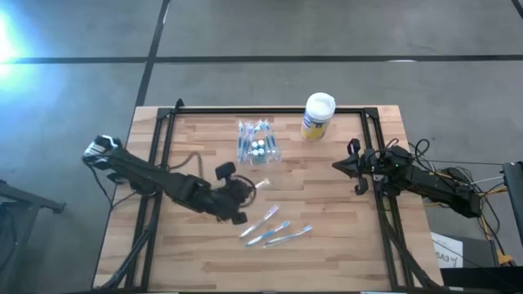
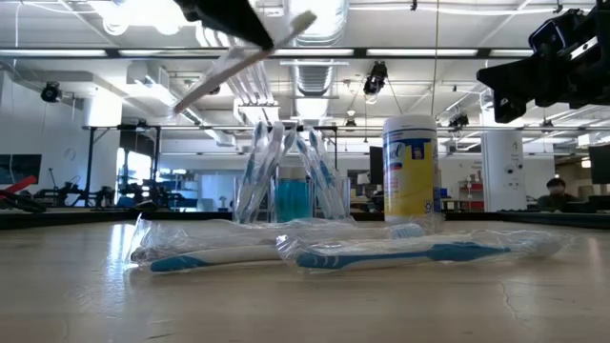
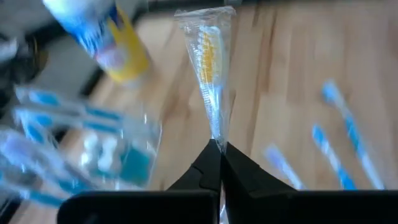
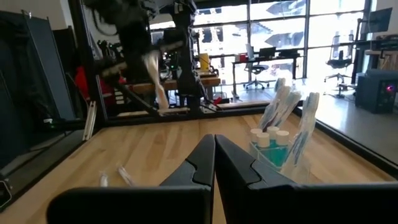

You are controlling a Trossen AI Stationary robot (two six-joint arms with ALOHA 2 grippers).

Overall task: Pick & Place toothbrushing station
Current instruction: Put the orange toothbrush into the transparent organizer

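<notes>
My left gripper (image 3: 219, 149) is shut on a plastic-wrapped toothbrush (image 3: 210, 68) with yellow bristles, held well above the table's middle (image 1: 248, 189). The toothbrushing station (image 1: 259, 144), a clear holder with blue toothbrushes and small bottles, stands upright on its base behind it (image 2: 286, 181). Three wrapped toothbrushes, two blue and one purple, lie flat on the wood toward the near edge. My right gripper (image 1: 343, 167) hovers shut and level at the table's right side, with nothing in it. My left gripper pinches the wrapped toothbrush between its two fingertips, on the handle (image 3: 217, 138) below the bristles. The fingers slant down from the table's left, and the brush sticks out ahead of them. It is tilted (image 2: 238, 62) and lifted clear of the table.
A yellow-and-blue canister with a white lid (image 1: 318, 115) stands at the far right, beside the station. A black frame (image 1: 270, 110) rims the wooden table. Bare wood lies between the loose toothbrushes and the right arm.
</notes>
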